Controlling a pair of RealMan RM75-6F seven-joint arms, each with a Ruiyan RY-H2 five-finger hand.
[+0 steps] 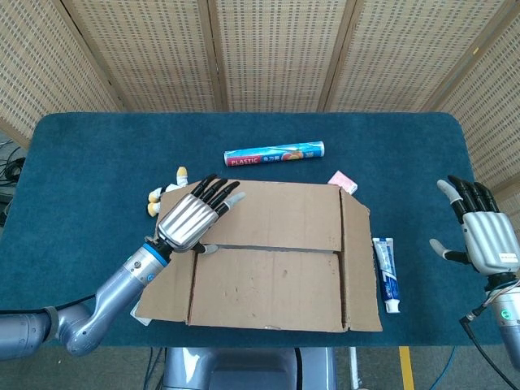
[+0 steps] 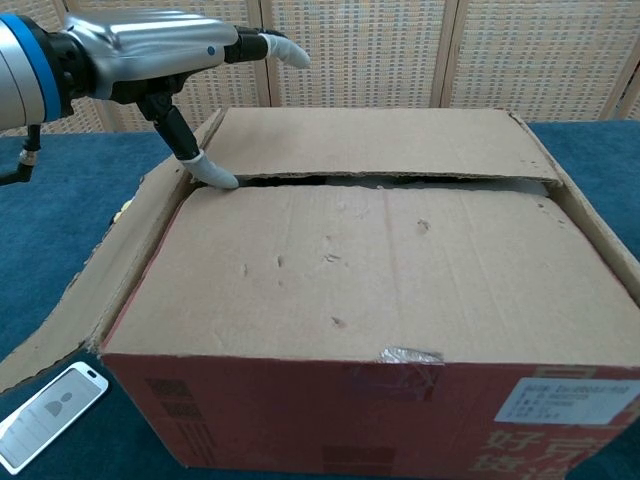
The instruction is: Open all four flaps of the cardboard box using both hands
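A: Far L first?
B: Phone [image 2: 48,413] flat on the blue desk [image 1: 81,162], by the box's front L corner. Above it the L side flap [image 2: 95,290] is folded out & down.
A: L hand?
B: L hand [image 1: 191,218] over the box's L end, fingers spread, holding nothing. Thumb tip [image 2: 215,173] touches the seam between the 2 top flaps; other fingers reach out over the rear flap [image 1: 276,215].
A: Box itself?
B: Cardboard box [image 2: 380,400] sits mid-desk, near edge. Front flap [image 2: 380,270] lies flat; dark gap shows along the seam. R side flap [image 1: 360,268] folded out.
A: Round it?
B: Plastic-wrap roll [image 1: 275,153] behind, well apart. Toothpaste tube [image 1: 388,276] just beside the R flap.
A: R hand?
B: R hand [image 1: 486,236] far R, off the desk edge, well apart from box, fingers apart, empty.
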